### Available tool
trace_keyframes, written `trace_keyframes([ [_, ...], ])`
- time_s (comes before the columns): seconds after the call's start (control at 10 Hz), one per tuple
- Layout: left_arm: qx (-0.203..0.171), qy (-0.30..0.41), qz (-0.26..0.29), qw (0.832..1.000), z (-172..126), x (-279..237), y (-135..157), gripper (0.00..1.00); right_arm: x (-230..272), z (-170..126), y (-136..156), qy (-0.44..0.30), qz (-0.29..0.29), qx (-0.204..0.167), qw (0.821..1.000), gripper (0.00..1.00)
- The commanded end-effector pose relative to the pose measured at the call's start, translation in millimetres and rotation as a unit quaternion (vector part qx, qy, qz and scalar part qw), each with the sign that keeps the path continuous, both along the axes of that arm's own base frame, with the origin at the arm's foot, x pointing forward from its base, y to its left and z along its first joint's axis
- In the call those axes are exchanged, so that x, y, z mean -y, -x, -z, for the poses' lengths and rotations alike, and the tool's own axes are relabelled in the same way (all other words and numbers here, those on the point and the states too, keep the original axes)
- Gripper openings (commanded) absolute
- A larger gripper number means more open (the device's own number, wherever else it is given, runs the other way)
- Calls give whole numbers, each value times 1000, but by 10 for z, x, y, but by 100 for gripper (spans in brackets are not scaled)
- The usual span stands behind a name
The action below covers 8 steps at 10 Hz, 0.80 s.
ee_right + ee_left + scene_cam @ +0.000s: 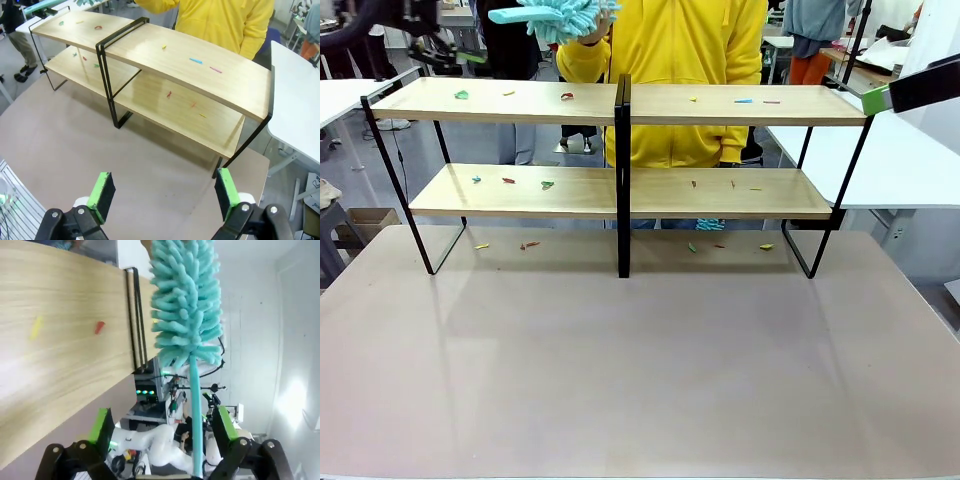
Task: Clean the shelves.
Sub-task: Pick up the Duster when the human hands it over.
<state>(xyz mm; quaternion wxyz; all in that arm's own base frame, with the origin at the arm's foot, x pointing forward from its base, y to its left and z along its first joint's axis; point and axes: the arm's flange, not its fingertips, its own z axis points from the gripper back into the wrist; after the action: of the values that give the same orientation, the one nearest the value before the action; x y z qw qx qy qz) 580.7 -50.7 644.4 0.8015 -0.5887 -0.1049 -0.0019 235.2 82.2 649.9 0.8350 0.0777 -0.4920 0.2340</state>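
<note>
The shelves (720,105), two light-wood tiers on a black frame, stand at the far side of the table with small coloured scraps (567,96) on both boards. Behind them a person in a yellow top holds up a teal fluffy duster (555,15), its handle pointing toward my left gripper (460,50) at the upper left. In the left wrist view the left gripper (162,435) is open, and the duster's handle (194,410) runs between the fingers, close to one green pad (225,422). My right gripper (162,195) is open and empty beside the shelves' (190,65) right end.
Several scraps (528,244) also lie on the grey-brown tabletop (640,370) under the rack. White tables (880,160) flank the rack on both sides. The right gripper's green pad (875,100) hangs beside the top board's right corner.
</note>
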Motion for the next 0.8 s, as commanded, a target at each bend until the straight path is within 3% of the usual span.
trace_keyframes([
  [0.0, 14, 5, 13, 1000, -135, 265, -2, 100, 10, -1, -2, -1, -2, -1, 1000, 100],
  [0.7, 40, -1, 42, 998, -129, 576, 35, 100, 10, -1, -2, -1, -2, -1, 1000, 100],
])
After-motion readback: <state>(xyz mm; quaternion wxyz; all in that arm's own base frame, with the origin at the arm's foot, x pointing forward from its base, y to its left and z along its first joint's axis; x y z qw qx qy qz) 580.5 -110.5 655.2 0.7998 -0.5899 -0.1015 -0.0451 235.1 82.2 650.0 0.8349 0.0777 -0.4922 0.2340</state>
